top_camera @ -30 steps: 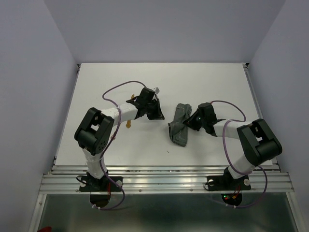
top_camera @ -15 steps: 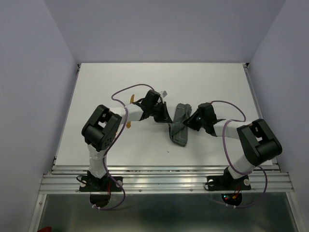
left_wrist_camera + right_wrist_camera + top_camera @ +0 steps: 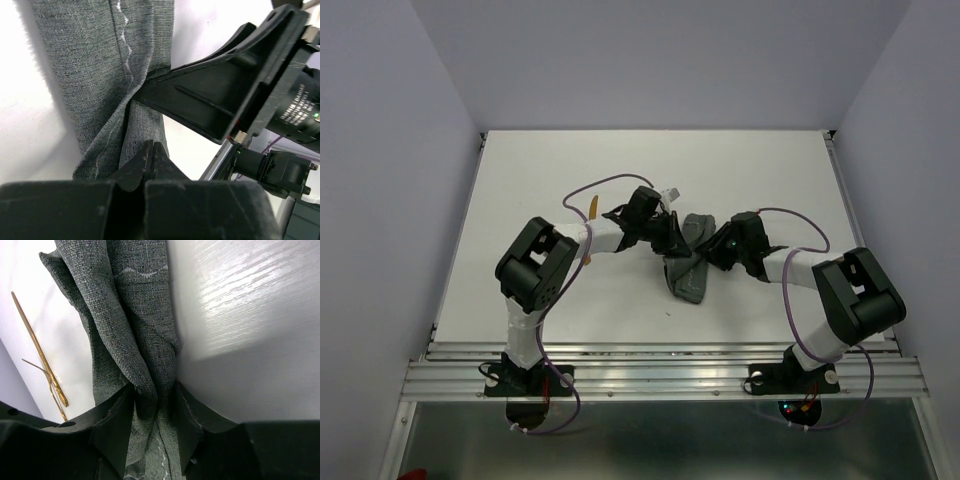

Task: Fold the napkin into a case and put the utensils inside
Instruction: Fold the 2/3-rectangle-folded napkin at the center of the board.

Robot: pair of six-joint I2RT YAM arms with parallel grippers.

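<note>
Top external view: the left arm was bent at the elbow, its forearm lying low across the table (image 3: 740,170) toward the right, with the left gripper (image 3: 672,238) at the napkin's (image 3: 690,282) left side. The right arm mirrored it, forearm pointing left and the right gripper (image 3: 717,250) at the cloth's right side, so the two tools faced each other across the napkin. The napkin lay near the table's middle, bunched into a narrow, crumpled strip running near to far.

Right wrist view: the right gripper (image 3: 155,400) was clamped on a gathered fold of the napkin (image 3: 135,315), a finger on each side.

Left wrist view: the left gripper (image 3: 148,150) had its jaws pressed together, tips at the napkin's (image 3: 95,65) edge; whether any cloth was caught between them could not be told. One of the right gripper's fingers (image 3: 200,100) pinched the cloth just beyond.

The utensils (image 3: 42,357) lay on the table left of the napkin, apart from it; from above the left forearm covered most of them (image 3: 592,206).
</note>
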